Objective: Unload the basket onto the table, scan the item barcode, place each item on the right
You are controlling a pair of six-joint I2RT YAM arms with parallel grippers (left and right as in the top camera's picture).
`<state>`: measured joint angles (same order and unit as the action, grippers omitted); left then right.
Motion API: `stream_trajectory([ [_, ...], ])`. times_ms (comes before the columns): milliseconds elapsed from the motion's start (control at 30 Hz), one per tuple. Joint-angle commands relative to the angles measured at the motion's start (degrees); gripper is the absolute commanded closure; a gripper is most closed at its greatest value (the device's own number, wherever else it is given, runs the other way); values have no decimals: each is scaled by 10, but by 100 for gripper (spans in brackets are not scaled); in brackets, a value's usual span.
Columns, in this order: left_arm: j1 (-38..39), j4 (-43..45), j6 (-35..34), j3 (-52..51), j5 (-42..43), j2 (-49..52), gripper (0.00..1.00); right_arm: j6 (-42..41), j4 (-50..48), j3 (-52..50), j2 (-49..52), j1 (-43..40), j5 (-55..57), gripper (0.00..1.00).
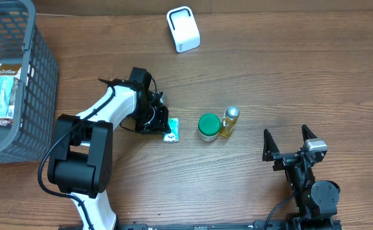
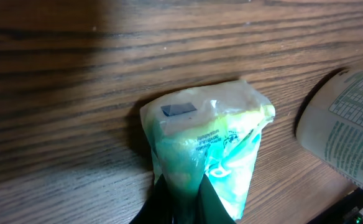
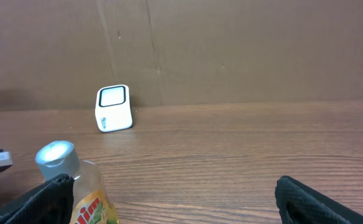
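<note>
While in L hand (image 2: 180,190), pouch (image 2: 209,140) mid-table (image 1: 269,76).

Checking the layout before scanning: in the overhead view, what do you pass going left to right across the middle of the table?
Grey basket → left gripper → green packet → green-lidded jar → yellow bottle → right gripper.
</note>
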<state>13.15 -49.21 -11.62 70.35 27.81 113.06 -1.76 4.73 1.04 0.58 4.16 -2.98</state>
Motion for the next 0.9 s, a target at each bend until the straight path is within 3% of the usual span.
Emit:
stream_trajectory([
  [0, 2, -53, 5, 43, -44, 2, 96, -4, -2, -6, -4, 2, 1, 0],
  [267, 63, -224, -64, 213, -308, -14, 96, -4, -2, -6, -4, 2, 1, 0],
  [533, 212, -263, -180, 188, -592, -12, 96, -4, -2, -6, -4, 2, 1, 0],
  [867, 304, -246, -295, 100, -717, -12, 96, -4, -2, -6, -4, 2, 1, 0],
])
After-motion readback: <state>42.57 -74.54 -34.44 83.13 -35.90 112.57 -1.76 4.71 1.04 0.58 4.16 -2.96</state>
